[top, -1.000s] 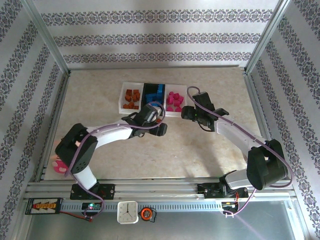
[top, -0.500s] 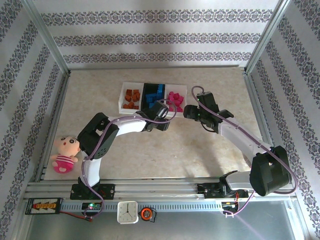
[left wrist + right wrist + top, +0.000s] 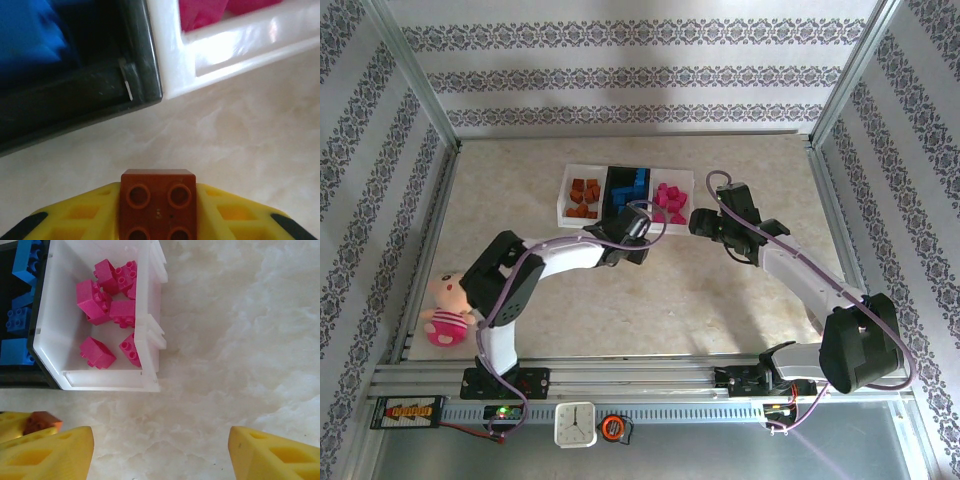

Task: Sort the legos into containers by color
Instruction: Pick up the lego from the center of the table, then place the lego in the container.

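The left gripper [image 3: 158,229] clamps an orange-brown lego [image 3: 158,197] near the black bin [image 3: 75,102]; the right gripper [image 3: 161,452] has its jaws apart.

You see pink studded plastic bricks [image 3: 107,295] in the white translucent bin [image 3: 150,342], upper left; an orange-brown plastic brick [image 3: 42,421], lower left.

Top cam sits high at the near edge, looks down over the table [image 3: 720,300]; left wrist cam is v. low & close, facing the near corners of the black bin [image 3: 75,97] & pink-brick bin [image 3: 220,55]; right wrist cam looks straight down from higher; both wrist views share those bins & the brown brick [image 3: 157,205].
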Tool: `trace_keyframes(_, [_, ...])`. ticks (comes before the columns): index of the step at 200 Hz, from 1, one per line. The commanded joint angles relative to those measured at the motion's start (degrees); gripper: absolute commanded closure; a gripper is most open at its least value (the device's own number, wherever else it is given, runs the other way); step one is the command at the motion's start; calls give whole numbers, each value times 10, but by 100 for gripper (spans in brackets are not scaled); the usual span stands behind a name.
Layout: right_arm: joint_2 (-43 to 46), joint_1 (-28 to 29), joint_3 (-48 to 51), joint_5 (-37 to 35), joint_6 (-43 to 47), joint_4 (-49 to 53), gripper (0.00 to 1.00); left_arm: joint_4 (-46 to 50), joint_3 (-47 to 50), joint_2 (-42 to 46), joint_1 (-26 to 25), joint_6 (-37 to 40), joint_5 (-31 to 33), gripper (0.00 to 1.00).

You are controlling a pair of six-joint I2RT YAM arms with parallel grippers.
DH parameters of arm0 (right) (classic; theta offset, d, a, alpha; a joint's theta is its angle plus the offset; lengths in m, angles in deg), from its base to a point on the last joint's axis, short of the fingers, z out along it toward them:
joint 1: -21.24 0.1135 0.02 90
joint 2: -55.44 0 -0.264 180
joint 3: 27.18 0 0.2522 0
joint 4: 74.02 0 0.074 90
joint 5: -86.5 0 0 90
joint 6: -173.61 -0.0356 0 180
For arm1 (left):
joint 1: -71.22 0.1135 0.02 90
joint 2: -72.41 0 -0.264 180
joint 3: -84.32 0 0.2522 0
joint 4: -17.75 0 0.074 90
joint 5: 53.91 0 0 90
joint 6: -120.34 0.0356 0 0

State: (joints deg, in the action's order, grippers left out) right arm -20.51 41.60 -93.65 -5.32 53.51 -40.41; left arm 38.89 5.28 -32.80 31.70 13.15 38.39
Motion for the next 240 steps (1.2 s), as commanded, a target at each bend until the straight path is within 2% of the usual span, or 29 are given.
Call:
trace_keyframes(1, [18,-3,10,4,-7,-4,29,-3,9,86,32,-32,-13,64])
trace_keyframes(21, [21,-4,12,5,-8,-3,29,7,12,132,73,-29,4,63])
trace_keyframes(38, [22,-4,14,7,-8,-5,29,20,4,138,122,-25,10,63])
trace_keyframes(66, [25,-5,16,8,-9,-4,29,16,-19,97,199,-33,-7,63])
trace_keyframes(93, [28,-6,16,7,-5,1,28,16,-61,46,228,-32,-15,62])
trace_keyframes(125, [34,-7,15,8,-5,5,28,30,-108,-9,240,-36,-24,48])
trace_keyframes(148, [42,-8,14,7,-4,9,27,30,-122,-11,244,-43,-41,35])
trace_keyframes(195, [68,-10,23,-2,1,1,24,-26,-32,108,237,-81,-95,10])
trace_keyframes(201, [71,-11,24,-5,1,0,24,-33,-14,129,237,-86,-98,0])
trace_keyframes(227, [86,-10,30,-14,7,-3,20,-69,71,223,236,-99,-99,0])
trace_keyframes(229, [87,-10,30,-15,8,-5,17,-73,79,228,236,-98,-98,0])
trace_keyframes(233, [90,-10,32,-17,9,-6,4,-79,92,245,236,-98,-95,0])
trace_keyframes(240, [94,-10,36,-22,10,-11,2,-94,120,270,236,-96,-89,0])
